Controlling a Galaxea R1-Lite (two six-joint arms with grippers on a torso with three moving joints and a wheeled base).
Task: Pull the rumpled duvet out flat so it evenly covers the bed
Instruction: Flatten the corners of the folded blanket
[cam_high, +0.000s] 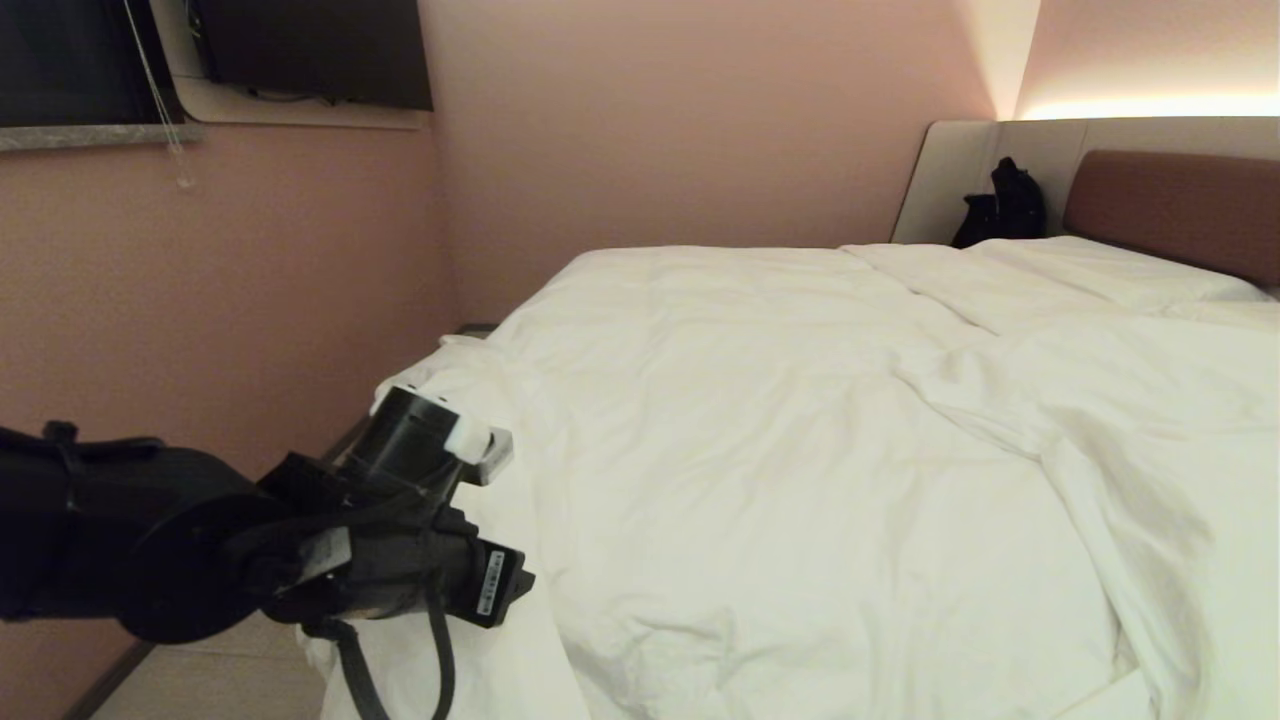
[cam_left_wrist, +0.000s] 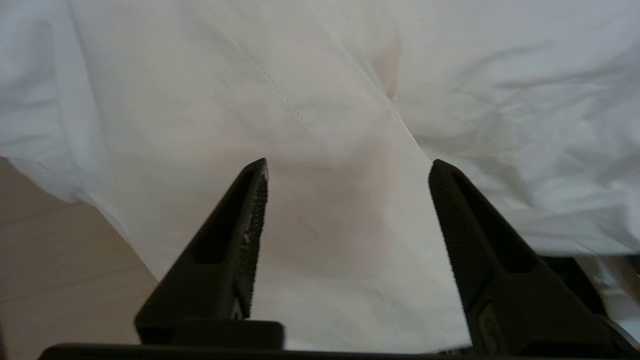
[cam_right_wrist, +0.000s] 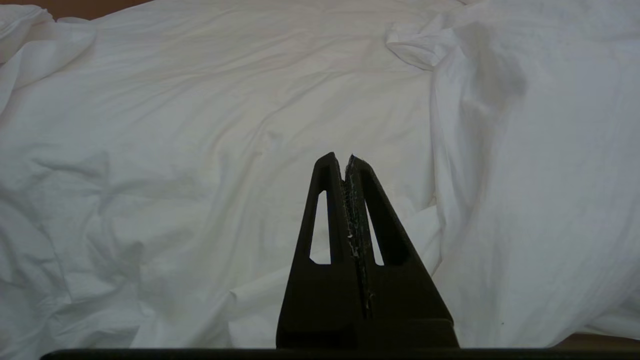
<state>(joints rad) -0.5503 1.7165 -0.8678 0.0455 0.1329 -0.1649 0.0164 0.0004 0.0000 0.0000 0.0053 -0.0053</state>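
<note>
**Inspector A:** Starting at the left. What is the left tool (cam_left_wrist: 348, 167) doing?

**Inspector B:** Its two fingers (cam_left_wrist: 250, 200) stand well apart with nothing gripped between them. In its wrist view they point at a hanging fold of the duvet (cam_high: 800, 430), with a strip of pale floor (cam_left_wrist: 55, 270) showing beside the cloth. In the head view the left arm (cam_high: 250, 540) comes in low at the left, at the near left corner of the bed (cam_high: 1170, 200), where the duvet drapes over the edge.

**Inspector A:** And the duvet itself, across the middle?

**Inspector B:** White, puffy, spread over most of the mattress. The left and centre portions lie fairly flat with shallow creases. Toward the right it is bunched into a long ridge running from the head end down to the near edge.

**Inspector A:** The head end?

**Inspector B:** A brown padded headboard (cam_high: 1170, 205) in a pale surround at the far right, and a dark bag (cam_high: 1005, 205) resting against the surround at the bed's far corner.

**Inspector A:** The right tool (cam_right_wrist: 347, 160)?

**Inspector B:** Not in the head view. Its wrist view shows the fingers pressed together, nothing between them, held above rumpled duvet.
</note>
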